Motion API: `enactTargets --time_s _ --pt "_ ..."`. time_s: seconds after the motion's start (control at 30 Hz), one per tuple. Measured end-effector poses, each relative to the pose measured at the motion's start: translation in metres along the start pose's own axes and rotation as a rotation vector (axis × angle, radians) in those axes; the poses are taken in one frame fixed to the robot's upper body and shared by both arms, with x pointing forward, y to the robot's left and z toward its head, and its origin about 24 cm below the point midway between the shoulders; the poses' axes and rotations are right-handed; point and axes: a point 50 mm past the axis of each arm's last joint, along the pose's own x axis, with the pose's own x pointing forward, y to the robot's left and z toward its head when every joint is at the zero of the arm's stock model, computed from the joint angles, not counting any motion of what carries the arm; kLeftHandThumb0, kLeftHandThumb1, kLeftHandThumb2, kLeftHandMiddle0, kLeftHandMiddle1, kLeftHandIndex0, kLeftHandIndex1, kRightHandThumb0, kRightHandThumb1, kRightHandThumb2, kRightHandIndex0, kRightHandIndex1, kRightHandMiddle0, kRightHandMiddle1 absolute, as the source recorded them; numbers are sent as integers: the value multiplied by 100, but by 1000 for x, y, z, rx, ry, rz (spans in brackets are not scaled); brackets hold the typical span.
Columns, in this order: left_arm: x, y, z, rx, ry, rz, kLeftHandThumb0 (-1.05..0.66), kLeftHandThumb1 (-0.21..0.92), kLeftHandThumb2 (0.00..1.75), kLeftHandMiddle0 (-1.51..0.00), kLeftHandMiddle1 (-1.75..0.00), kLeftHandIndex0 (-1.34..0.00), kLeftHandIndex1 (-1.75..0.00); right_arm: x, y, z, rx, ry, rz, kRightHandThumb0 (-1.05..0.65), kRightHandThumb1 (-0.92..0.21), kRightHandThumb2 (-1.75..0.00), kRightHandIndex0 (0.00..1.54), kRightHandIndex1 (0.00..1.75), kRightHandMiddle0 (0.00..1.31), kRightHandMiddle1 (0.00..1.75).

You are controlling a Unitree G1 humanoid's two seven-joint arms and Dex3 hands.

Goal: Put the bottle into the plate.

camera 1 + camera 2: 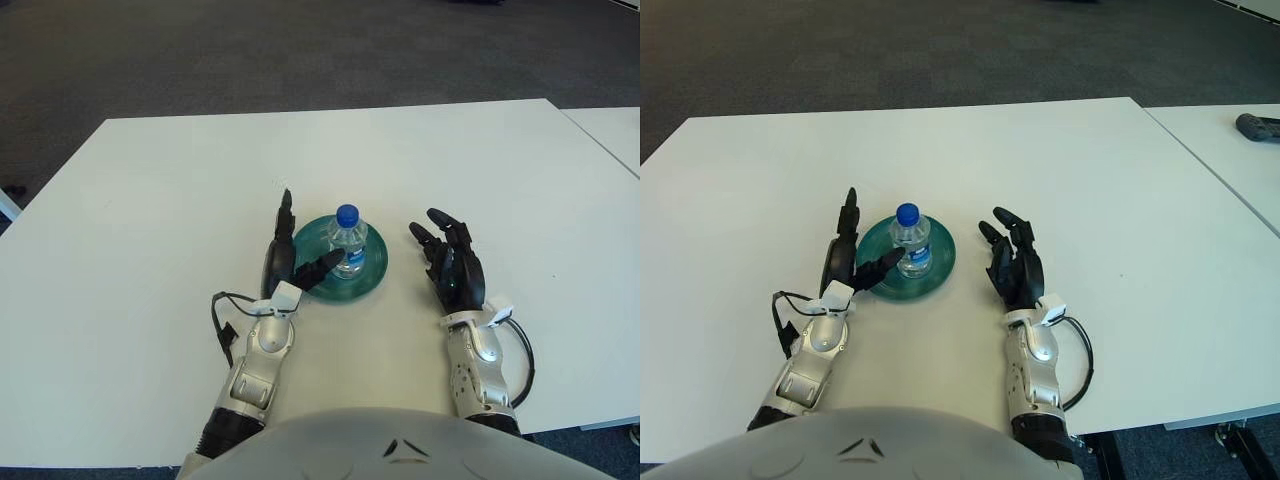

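Bottle (347, 243): small and clear, made of see-through plastic with a round blue cap and a pale label with blue markings around its middle. It stands upright, long axis vertical, cap pointing up. It sits inside the plate (372, 268), a round, shallow, glossy dark green dish on the smooth white table (150, 220).

Just to the plate's left is the left hand (288, 262), black-fingered with a silver forearm. Its fingers are spread apart and hold nothing. One finger points straight ahead beside the plate's left edge, and another reaches rightward over the plate, its tip close to the bottle's lower side; whether it touches cannot be told.

To the plate's right, apart from it, is the right hand (452, 263), fingers loosely spread and empty.
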Motion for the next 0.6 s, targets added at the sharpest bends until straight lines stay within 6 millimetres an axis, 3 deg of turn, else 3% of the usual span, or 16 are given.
enactTargets --time_s 0.17,0.6 --pt "1 2 -2 -1 -25 6 -103 92 31 -32 -6 0 -76 1 0 0 -1 0 -1 -72 -92 -74 53 60 9 97" --pt "5 10 -7 3 -40 -19 -100 92 53 -35 -6 0 -90 5 0 0 -4 -6 5 -73 -92 -75 52 59 9 96"
